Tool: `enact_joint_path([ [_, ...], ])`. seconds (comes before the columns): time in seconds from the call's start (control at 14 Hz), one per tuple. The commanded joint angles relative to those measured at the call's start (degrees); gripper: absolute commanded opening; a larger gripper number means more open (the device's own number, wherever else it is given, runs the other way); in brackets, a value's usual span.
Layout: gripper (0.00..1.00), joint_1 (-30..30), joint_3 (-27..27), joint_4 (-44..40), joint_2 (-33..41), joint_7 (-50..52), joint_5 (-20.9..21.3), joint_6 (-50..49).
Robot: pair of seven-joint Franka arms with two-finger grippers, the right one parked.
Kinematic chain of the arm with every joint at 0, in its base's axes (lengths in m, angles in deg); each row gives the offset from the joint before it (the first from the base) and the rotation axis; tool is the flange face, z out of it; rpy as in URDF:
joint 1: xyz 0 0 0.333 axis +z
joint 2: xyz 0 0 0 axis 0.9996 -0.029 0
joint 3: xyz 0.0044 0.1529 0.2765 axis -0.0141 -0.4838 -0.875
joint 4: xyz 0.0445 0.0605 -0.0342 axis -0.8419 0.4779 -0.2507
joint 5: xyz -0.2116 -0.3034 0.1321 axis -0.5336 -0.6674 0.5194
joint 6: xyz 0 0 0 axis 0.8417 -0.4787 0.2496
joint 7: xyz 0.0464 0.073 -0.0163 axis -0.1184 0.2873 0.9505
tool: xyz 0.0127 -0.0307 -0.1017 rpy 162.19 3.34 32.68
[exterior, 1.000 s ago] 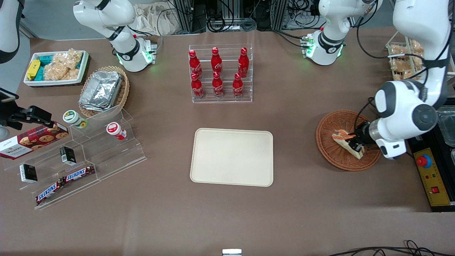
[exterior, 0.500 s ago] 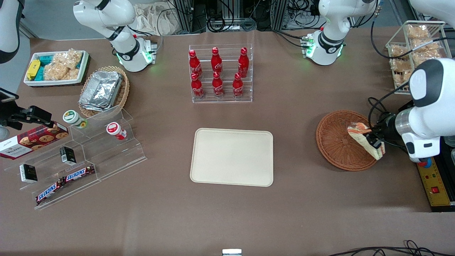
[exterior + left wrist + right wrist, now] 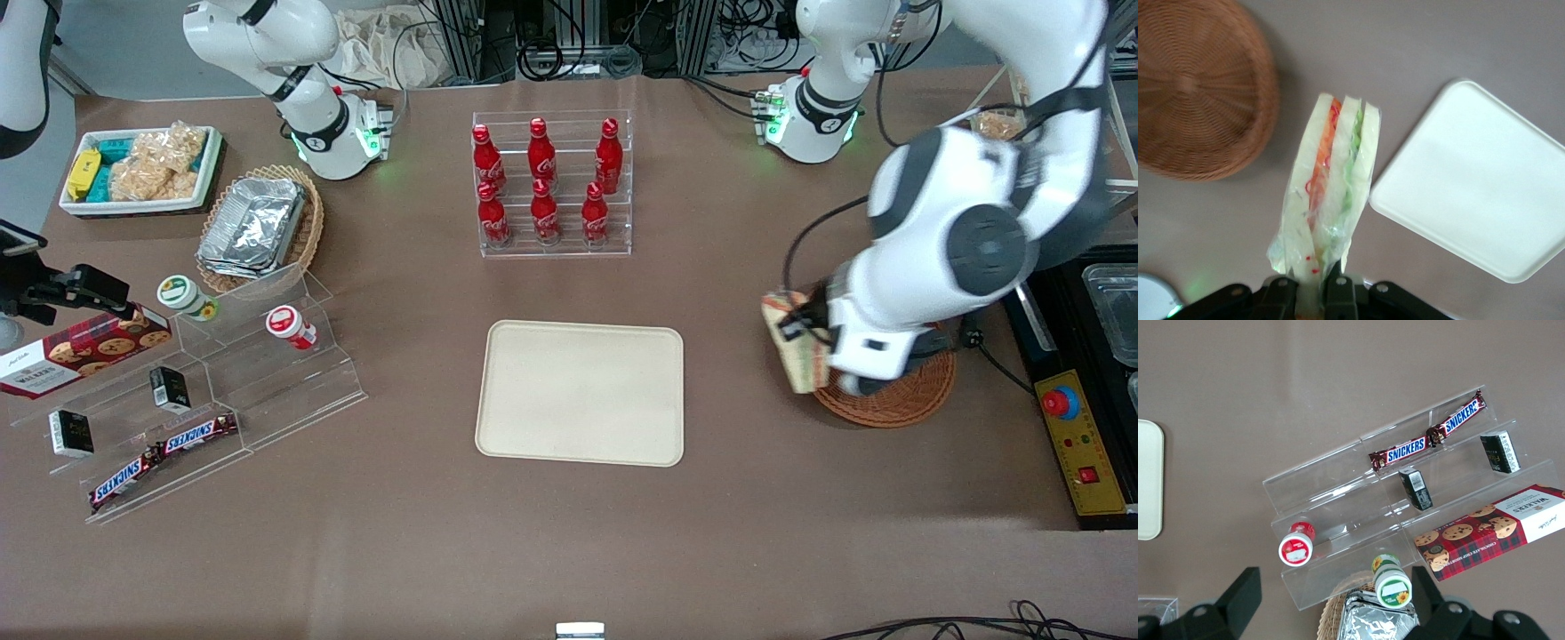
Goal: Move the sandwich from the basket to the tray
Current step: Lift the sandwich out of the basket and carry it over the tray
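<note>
"SNICKERS" was printed in blue letters on two brown chocolate bars [image 3: 1427, 439] laid end to end on the lowest step of the clear acrylic display stand [image 3: 1405, 513]; the same word could be read on the bars in the front view. "WALKERS" was printed in a white panel on the red tartan cookie box [image 3: 1491, 530] resting on the same stand. White script logos were carried by the red bottles [image 3: 544, 182] in the clear rack, though the wording could not be made out. Nothing readable was seen on the sandwich [image 3: 1328, 183] clamped in the end effector [image 3: 1313, 293].
</note>
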Motion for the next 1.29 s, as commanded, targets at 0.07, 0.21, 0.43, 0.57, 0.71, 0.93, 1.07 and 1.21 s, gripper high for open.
enact_joint_path([
  [0.07, 0.07, -6.23, 0.09, -2.13, -9.01, -0.33, 0.49, 9.55],
  [0.21, 0.08, -8.08, 0.09, -2.14, -13.06, -0.33, 0.49, 12.20],
  [0.43, 0.08, -10.11, -0.09, -2.57, -17.54, -0.59, 0.58, 17.37],
  [0.57, 0.08, -10.20, -0.09, -4.15, -21.06, -0.86, 0.58, 19.41],
  [0.71, 0.82, -10.29, -0.09, -6.52, -23.27, -0.95, 0.58, 19.33],
  [0.93, 1.00, -10.20, -0.09, -6.71, -21.61, -1.04, 4.60, 18.63],
  [1.07, 1.00, -10.29, 0.00, -6.71, -19.33, -0.51, 9.09, 18.10],
  [1.21, 1.00, -9.59, -0.26, -6.71, -15.91, -0.94, 9.63, 16.35],
])
